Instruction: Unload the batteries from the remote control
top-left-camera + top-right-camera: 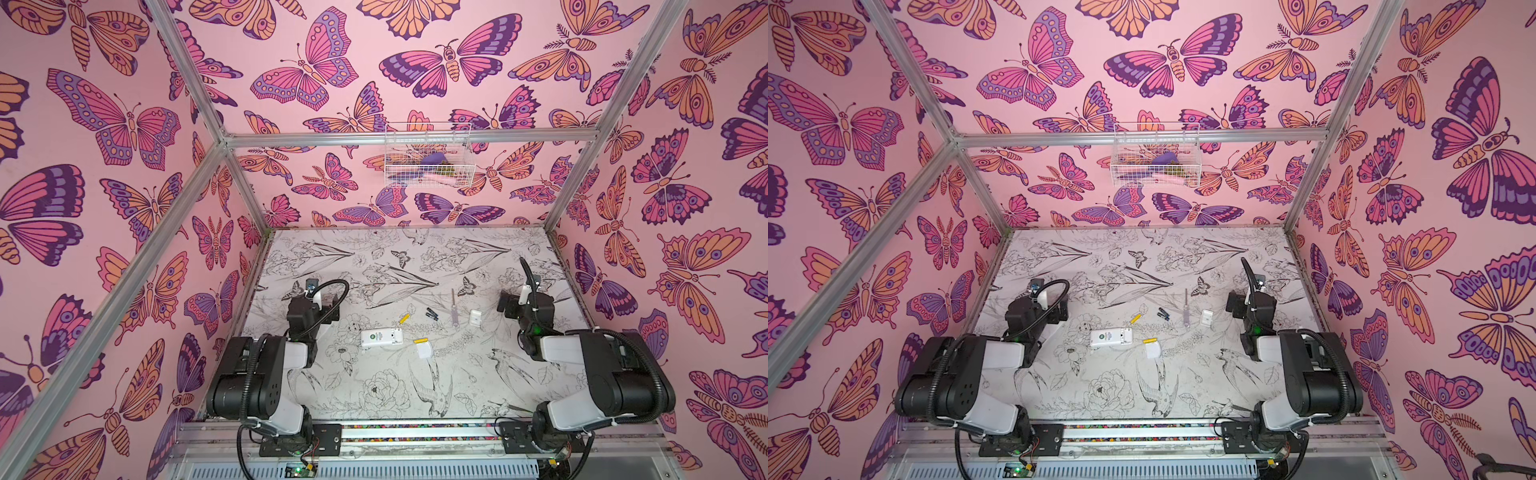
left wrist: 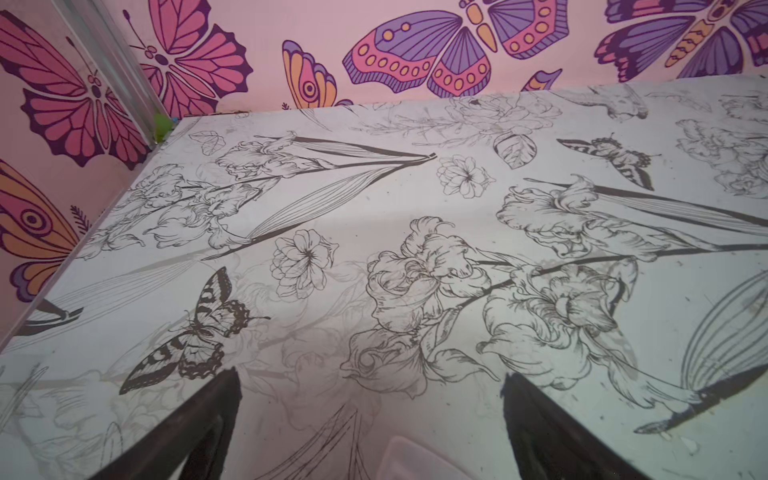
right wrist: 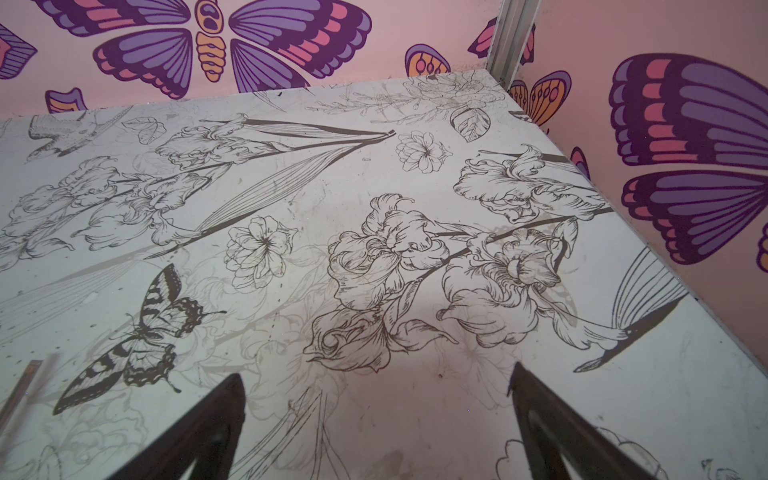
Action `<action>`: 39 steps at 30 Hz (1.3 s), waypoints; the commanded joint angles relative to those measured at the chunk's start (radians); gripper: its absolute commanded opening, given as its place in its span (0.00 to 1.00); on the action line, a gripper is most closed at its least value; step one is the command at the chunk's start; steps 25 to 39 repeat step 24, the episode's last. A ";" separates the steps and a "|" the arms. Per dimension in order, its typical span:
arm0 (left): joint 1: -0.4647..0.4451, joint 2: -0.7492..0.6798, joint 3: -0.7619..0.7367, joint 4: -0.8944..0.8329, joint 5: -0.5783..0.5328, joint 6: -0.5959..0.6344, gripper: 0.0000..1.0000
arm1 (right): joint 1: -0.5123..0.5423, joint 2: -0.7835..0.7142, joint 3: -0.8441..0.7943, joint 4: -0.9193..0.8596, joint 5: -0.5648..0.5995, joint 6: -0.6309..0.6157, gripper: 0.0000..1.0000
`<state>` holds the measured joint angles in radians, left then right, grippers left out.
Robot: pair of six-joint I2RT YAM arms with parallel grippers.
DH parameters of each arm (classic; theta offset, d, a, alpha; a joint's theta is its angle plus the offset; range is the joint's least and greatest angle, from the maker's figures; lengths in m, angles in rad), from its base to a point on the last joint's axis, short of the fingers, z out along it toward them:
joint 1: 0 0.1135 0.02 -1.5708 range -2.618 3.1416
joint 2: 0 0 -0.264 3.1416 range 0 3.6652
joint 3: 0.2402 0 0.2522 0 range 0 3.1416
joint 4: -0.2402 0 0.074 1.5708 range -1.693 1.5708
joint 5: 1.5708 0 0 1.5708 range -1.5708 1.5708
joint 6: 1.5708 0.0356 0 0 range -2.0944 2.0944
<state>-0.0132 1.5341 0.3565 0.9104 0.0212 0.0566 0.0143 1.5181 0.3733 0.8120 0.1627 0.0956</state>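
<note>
Fingers (image 2: 195,436) of the left gripper (image 2: 370,376) are seen spread wide with nothing between them, over bare worktop (image 2: 374,199). In both top views the remote control (image 1: 381,337) is recorded lying flat near mid-worktop. One yellow battery (image 1: 404,318) is found loose at 1 o'clock from it, slightly apart. The second yellow battery (image 1: 420,340) is noted at 3 o'clock, just beside the remote's end and a white cover plate (image 1: 424,350). Two black batteries (image 1: 432,313) are logged side by side at 2 o'clock. Further right, a metal rod tool (image 1: 454,309) and another cover plate (image 1: 475,317) are noted. Fingers (image 3: 187,440) of the right gripper (image 3: 376,371) are likewise spread, empty.
</note>
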 commanded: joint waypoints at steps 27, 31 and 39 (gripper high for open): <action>-0.018 0.001 -0.002 0.007 -0.093 -0.015 1.00 | -0.004 -0.015 0.018 0.015 -0.006 -0.017 0.99; -0.018 0.001 -0.002 0.007 -0.093 -0.015 1.00 | -0.004 -0.015 0.018 0.015 -0.006 -0.017 0.99; -0.018 0.001 -0.002 0.007 -0.093 -0.015 1.00 | -0.004 -0.015 0.018 0.015 -0.006 -0.017 0.99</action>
